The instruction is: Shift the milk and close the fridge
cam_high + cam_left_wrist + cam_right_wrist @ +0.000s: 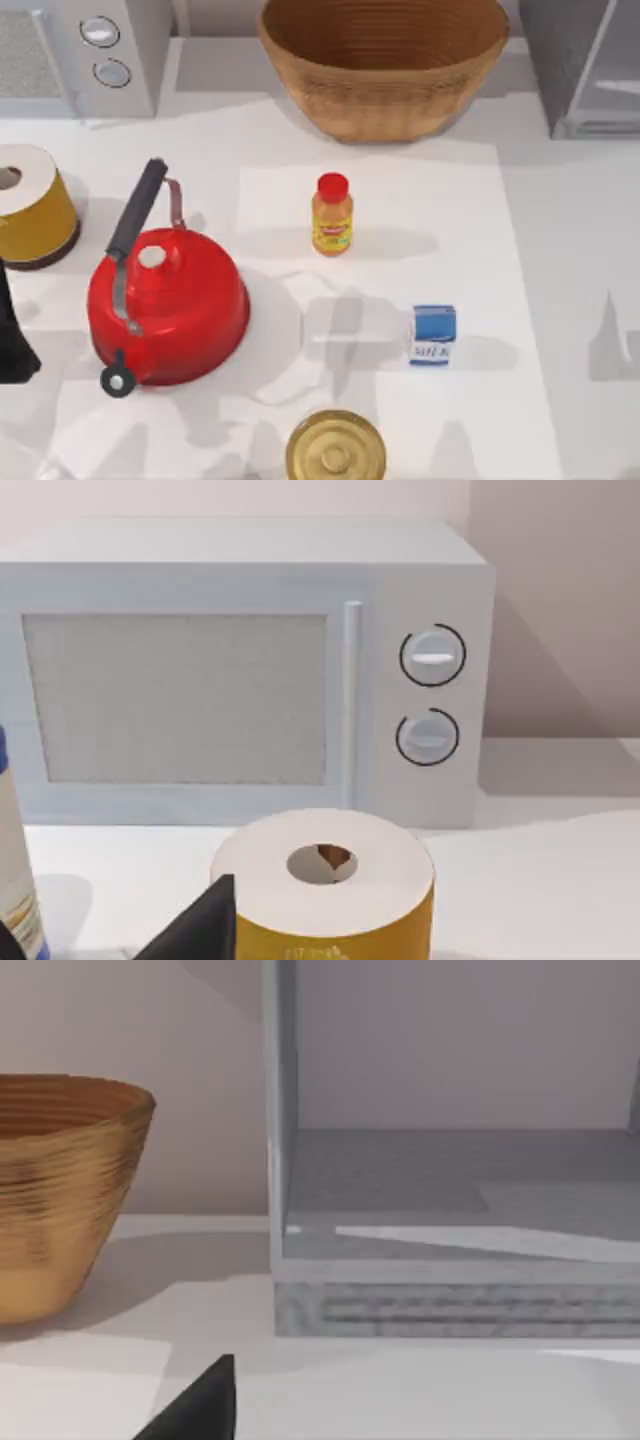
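top: milk [433,335] sits lower right of centre, blue print too tiny to read, fridge [585,65] upper right | left wrist: left gripper [190,930] finger by a yellow roll [325,900], can't tell grip | right wrist: fridge open, right gripper [195,1405] same deal

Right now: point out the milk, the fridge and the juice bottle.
milk [434,335]: top view, blue top face of the carton.
fridge [460,1190]: right wrist view, open grey interior floor.
orange juice bottle [332,227]: top view, yellow label on its body.
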### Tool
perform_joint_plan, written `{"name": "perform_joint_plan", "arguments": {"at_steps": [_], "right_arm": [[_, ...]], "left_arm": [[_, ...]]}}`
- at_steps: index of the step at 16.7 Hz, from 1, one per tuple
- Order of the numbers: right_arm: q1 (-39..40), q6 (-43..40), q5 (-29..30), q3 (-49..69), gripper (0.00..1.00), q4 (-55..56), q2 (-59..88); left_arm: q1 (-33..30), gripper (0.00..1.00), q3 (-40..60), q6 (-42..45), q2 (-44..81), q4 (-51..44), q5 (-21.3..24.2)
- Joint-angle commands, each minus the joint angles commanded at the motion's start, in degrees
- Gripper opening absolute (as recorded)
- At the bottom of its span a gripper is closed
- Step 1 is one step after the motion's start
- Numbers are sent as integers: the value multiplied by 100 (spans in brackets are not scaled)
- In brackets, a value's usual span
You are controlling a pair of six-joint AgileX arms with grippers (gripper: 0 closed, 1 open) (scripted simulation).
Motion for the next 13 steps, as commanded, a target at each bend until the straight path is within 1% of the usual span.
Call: {"name": "perform_joint_plan", "arguments": {"at_steps": [3,4,6,8,13], "right_arm": [[69,-4,78,-4,100,70,75],[188,-8,206,-7,100,184,198],[599,-7,641,-4,100,558,615],[1245,11,1316,16,100,1087,1178],[3271,62,3388,68,100,2587,2761]], "left_arm": [[0,100,0,0,0,0,0],[0,100,0,0,0,0,0],[0,100,0,0,0,0,0],[0,100,0,0,0,0,0],[0,100,0,0,0,0,0]]}}
